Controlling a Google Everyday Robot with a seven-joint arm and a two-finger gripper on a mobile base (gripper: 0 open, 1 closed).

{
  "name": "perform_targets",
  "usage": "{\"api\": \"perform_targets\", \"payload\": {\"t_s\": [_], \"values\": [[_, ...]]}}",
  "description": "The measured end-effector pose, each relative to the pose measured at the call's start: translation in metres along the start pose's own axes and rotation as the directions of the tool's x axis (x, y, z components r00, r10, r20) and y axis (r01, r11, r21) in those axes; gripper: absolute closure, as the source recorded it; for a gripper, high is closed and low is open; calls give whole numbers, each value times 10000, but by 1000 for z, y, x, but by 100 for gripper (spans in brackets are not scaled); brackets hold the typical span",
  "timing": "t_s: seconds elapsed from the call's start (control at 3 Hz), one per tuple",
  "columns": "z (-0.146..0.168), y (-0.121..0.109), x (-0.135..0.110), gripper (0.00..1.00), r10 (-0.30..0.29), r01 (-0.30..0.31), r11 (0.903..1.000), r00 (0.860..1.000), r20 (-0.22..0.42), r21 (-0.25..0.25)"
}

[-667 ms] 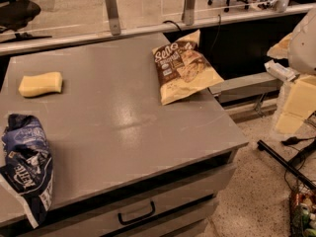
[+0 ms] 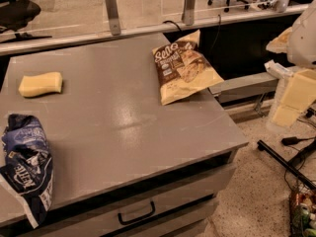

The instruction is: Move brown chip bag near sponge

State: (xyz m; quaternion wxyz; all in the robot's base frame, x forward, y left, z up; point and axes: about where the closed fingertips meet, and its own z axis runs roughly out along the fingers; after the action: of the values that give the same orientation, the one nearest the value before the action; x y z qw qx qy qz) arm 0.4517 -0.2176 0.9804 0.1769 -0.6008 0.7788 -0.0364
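Note:
The brown chip bag lies flat at the far right corner of the grey table, dark brown in the middle with pale yellow ends. The sponge, a small pale yellow block, lies at the table's left side, far from the bag. My gripper hangs at the right edge of the view, off the table and to the right of the bag, above the floor. It holds nothing that I can see.
A dark blue and white bag lies crumpled at the table's front left corner. A drawer with a black handle is below the tabletop. A glass partition with metal posts runs behind the table. Cables and clutter lie on the floor at the right.

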Motion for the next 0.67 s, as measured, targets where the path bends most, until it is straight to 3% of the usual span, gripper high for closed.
{"api": "perform_targets", "payload": {"t_s": [0.67], "values": [[25,-65,-34,0,-241,184,9988,9919,1251,463]]}}
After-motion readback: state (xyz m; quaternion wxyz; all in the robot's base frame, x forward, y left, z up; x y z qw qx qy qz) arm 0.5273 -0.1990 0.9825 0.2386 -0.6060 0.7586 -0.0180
